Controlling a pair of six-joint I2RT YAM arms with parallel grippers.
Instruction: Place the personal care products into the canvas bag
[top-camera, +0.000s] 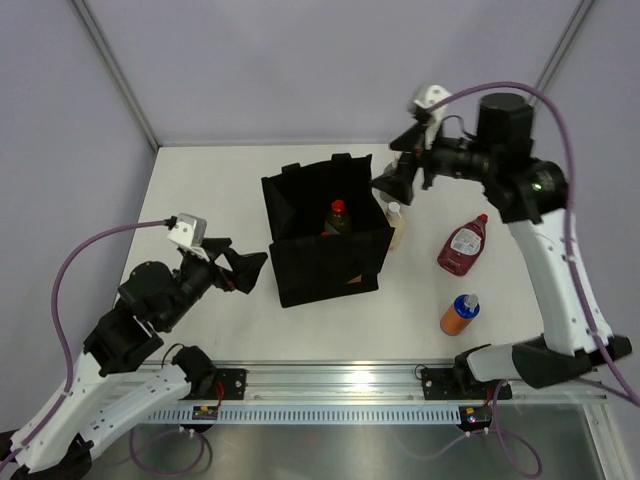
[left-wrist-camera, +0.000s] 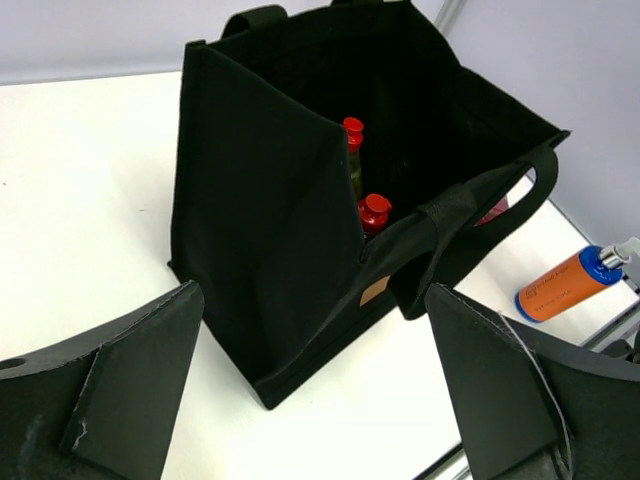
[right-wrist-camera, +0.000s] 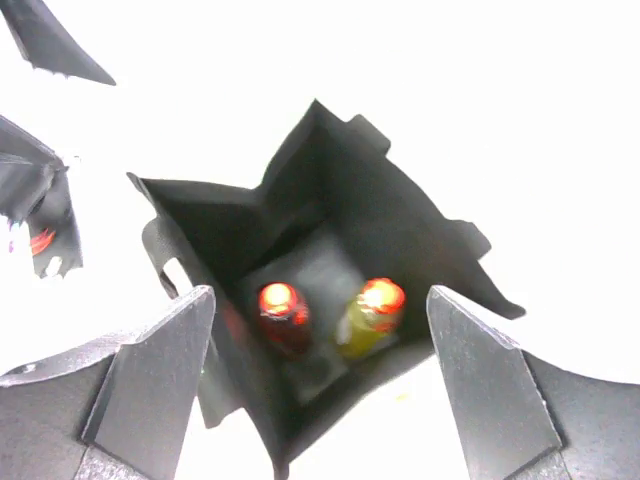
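Note:
The black canvas bag (top-camera: 325, 240) stands open mid-table. A yellow red-capped bottle (top-camera: 337, 216) stands inside it. The right wrist view looks down into the bag (right-wrist-camera: 400, 220) and shows the yellow bottle (right-wrist-camera: 368, 312) beside a dark red, red-capped bottle (right-wrist-camera: 284, 318). My right gripper (top-camera: 390, 185) hangs open and empty above the bag's right rim (right-wrist-camera: 320, 385). A cream white-capped bottle (top-camera: 395, 224) stands just right of the bag. A flat dark red bottle (top-camera: 462, 246) and an orange blue-capped bottle (top-camera: 459, 314) lie further right. My left gripper (top-camera: 245, 268) is open and empty left of the bag (left-wrist-camera: 315, 400).
The left wrist view shows the bag's near corner (left-wrist-camera: 260, 230), both red caps inside and the orange bottle (left-wrist-camera: 565, 287) near the table's front edge. The white table (top-camera: 200, 200) ends at a metal rail in front. Grey walls stand behind.

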